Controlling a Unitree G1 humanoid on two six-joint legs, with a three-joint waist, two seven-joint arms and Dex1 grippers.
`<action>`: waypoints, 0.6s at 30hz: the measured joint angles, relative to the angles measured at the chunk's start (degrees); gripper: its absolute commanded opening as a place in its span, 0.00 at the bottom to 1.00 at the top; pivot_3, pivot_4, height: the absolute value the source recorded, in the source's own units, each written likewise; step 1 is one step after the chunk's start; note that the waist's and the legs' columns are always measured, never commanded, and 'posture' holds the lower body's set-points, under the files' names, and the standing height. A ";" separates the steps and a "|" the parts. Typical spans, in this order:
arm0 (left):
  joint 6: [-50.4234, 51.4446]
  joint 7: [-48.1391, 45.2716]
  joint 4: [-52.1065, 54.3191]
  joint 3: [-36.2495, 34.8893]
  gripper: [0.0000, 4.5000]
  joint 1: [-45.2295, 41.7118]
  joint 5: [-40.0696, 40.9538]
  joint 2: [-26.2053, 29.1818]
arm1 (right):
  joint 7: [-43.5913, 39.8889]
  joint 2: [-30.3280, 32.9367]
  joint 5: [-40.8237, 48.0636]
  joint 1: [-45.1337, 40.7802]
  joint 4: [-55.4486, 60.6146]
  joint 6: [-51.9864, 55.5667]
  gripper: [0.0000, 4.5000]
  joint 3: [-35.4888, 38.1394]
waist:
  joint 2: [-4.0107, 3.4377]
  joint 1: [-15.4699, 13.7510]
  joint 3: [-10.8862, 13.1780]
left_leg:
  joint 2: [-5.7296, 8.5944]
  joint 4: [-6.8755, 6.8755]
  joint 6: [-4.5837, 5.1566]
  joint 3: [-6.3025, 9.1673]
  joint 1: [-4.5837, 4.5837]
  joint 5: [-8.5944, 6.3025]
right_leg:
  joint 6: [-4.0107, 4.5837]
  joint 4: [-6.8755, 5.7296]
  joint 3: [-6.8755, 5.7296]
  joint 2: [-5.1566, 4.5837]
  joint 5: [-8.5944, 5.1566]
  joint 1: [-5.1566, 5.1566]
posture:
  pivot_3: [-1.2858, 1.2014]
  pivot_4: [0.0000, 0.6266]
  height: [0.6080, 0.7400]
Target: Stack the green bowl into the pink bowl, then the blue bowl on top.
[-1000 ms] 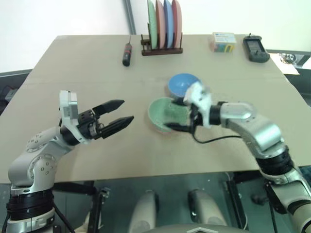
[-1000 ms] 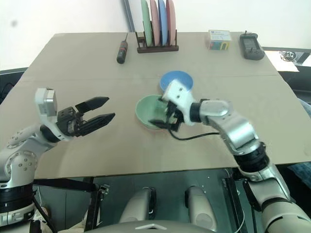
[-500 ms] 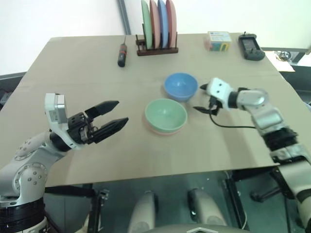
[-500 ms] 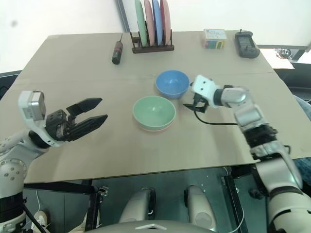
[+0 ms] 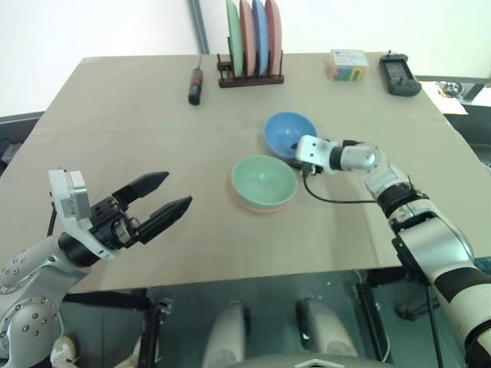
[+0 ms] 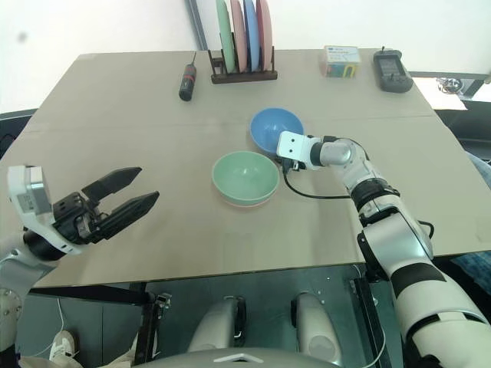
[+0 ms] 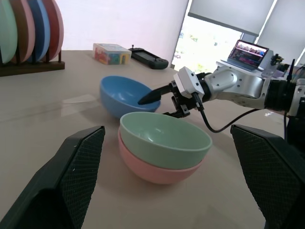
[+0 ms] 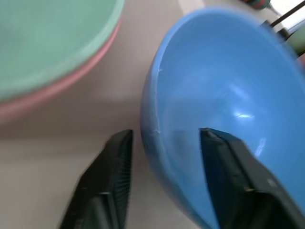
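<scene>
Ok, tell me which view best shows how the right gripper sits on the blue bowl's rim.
The right wrist view: the right gripper straddles the blue bowl's rim, one finger inside, one outside, with gaps visible. The left wrist view shows this from the side. The head views show only the gripper at the bowl's near edge.

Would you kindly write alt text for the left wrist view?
The right pincer straddles the blue bowl's rim, one finger inside. In front, the green bowl sits nested in the pink bowl on the table.
</scene>
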State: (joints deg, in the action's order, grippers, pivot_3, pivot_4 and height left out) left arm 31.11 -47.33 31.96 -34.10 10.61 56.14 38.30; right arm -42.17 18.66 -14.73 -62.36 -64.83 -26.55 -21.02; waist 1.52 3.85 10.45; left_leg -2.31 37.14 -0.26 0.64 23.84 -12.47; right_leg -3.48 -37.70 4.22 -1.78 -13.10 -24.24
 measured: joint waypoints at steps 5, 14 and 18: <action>-1.21 1.45 1.36 0.55 1.00 0.55 -0.43 -1.01 | -1.54 0.03 -0.78 -1.25 -1.31 -1.20 0.02 0.28 | 0.00 0.14 0.00 | 0.00 0.00 0.00 0.00 -0.02 0.00 | -0.01 -0.03 0.01 0.01 0.01 0.00 | 0.52 0.24 1.00; -3.41 0.72 -1.53 3.51 1.00 -1.72 -3.08 -1.36 | -23.51 7.29 15.14 4.95 30.59 18.07 0.02 7.48 | -0.09 -0.70 0.07 | 0.00 -0.03 0.01 0.03 0.00 -0.01 | -0.20 0.00 -0.02 0.01 0.11 0.01 | 0.52 0.24 1.00; -4.07 -0.05 -3.14 5.66 1.00 -3.20 -4.28 -1.48 | -28.03 12.69 26.00 14.33 60.10 40.82 0.02 8.41 | -0.14 -1.29 0.10 | -0.03 -0.05 0.01 0.01 0.00 -0.01 | -0.18 0.00 -0.04 0.02 0.09 -0.03 | 0.52 0.24 1.00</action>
State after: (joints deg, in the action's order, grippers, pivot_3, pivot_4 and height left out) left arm 27.04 -47.39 28.82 -28.44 7.41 51.86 36.82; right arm -70.20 31.35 11.26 -48.03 -4.72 14.27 -12.61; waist 1.38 2.56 10.55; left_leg -2.34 37.09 -0.25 0.64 23.83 -12.47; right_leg -3.66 -37.70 4.18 -1.76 -13.01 -24.26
